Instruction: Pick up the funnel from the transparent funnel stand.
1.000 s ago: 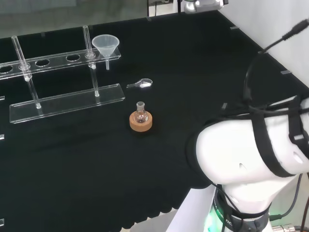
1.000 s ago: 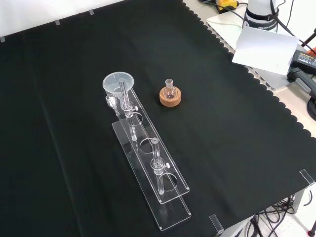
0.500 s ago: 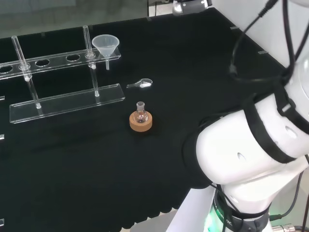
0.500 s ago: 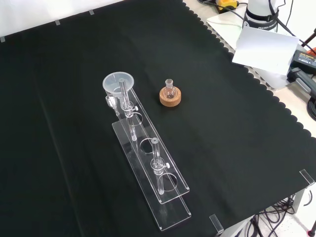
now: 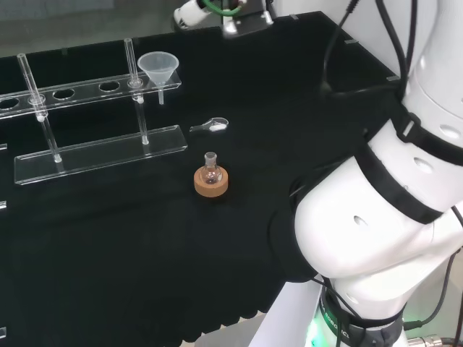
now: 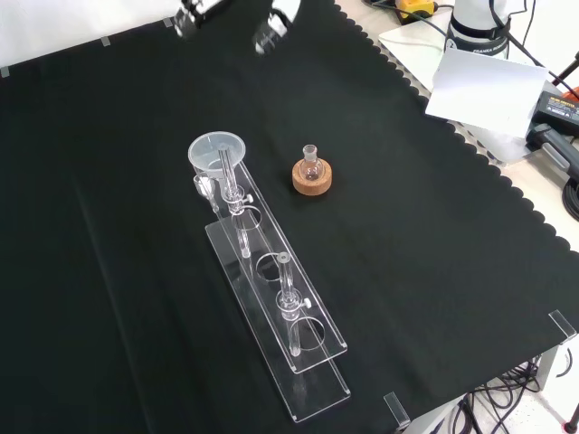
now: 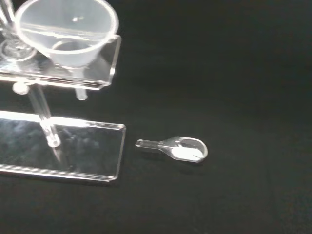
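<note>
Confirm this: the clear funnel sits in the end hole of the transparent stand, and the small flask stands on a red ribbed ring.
Not quite. The small glass flask stands on a cork ring, not a red ribbed one, as the head view shows. The clear plastic funnel does sit in the transparent stand's end hole.

Clear funnel, black cloth

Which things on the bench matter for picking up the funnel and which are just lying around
For the job:
funnel, seated in the end hole of the rack
transparent funnel stand
hand, at the top edge of the front view, not yet near the funnel

Lying about:
small flask on its cork ring
clear scoop on the cloth beside the stand's base
</note>
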{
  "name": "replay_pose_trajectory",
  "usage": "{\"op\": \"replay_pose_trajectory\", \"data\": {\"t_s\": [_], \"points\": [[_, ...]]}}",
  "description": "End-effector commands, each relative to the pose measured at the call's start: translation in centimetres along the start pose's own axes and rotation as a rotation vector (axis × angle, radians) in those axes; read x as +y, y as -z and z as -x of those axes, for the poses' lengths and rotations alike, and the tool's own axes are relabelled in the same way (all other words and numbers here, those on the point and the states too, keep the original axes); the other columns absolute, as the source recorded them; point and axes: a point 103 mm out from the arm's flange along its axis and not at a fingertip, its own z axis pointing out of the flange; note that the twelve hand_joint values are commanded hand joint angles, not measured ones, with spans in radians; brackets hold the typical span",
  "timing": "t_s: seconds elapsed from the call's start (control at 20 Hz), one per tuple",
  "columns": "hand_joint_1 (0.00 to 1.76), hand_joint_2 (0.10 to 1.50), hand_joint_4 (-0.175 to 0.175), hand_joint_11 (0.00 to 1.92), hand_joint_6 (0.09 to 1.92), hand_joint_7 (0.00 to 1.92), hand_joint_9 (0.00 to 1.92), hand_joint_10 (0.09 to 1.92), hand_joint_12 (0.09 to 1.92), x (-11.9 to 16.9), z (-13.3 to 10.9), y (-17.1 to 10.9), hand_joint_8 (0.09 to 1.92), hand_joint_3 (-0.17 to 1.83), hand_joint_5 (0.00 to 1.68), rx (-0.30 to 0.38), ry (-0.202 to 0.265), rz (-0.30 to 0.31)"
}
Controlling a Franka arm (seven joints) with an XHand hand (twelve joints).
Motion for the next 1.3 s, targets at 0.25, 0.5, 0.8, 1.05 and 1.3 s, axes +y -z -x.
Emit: {"op": "replay_pose_trajectory", "data": {"t_s": [0.25,0.5,0.8,1.05,1.3], "points": [[0.55,0.79,0.017,0.05,0.09,0.00,0.11,0.73,1.45,2.8,-5.1,-0.5,0.49,0.35,0.10,-0.082,0.042,-0.109],[0.60,0.69,0.020,0.12,0.09,0.00,0.08,0.78,1.50,4.5,-5.9,-1.4,0.46,0.43,0.08,-0.079,0.045,-0.163],[0.62,0.64,0.021,0.16,0.09,0.00,0.06,0.84,1.54,6.2,-7.6,-2.2,0.48,0.46,0.07,-0.104,0.072,-0.187],[0.65,0.63,0.022,0.17,0.09,0.00,0.04,0.85,1.54,7.3,-8.3,-2.9,0.40,0.47,0.05,-0.112,0.095,-0.212],[0.70,0.63,0.032,0.17,0.09,0.00,0.03,0.86,1.54,8.3,-8.5,-3.8,0.36,0.47,0.03,-0.115,0.115,-0.224]]}}
